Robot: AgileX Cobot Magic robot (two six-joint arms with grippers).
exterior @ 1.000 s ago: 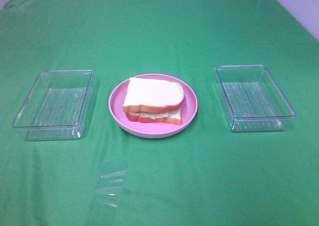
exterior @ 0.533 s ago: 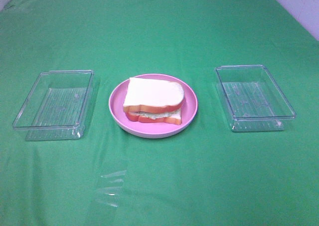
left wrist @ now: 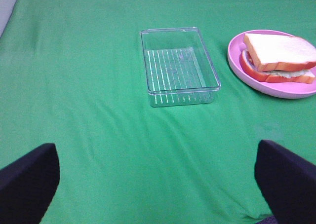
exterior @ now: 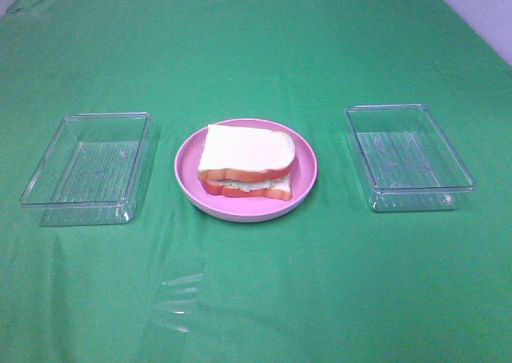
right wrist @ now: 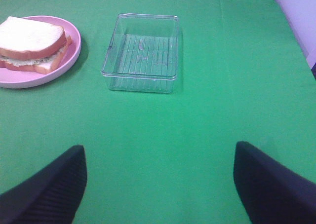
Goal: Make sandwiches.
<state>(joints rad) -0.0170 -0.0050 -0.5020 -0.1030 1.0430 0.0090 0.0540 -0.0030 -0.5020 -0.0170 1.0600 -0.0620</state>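
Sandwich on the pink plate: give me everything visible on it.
The sandwich is a toy stack: a white top bread slice with an orange-brown crust, a reddish layer and pale green filling showing at the edges, and a bottom slice beneath. It looks like soft foam or plastic. It is assembled and lies flat, the top slice sitting slightly askew. It rests inside the round pink plate, between two clear trays. Nothing else touches it; neither gripper is near it.

I see the green-clothed table (exterior: 256, 51) carrying a round pink plate (exterior: 188, 183) at its centre; one clear tray (exterior: 86, 168) sits at nine o'clock; another clear tray (exterior: 408, 157) at three o'clock.
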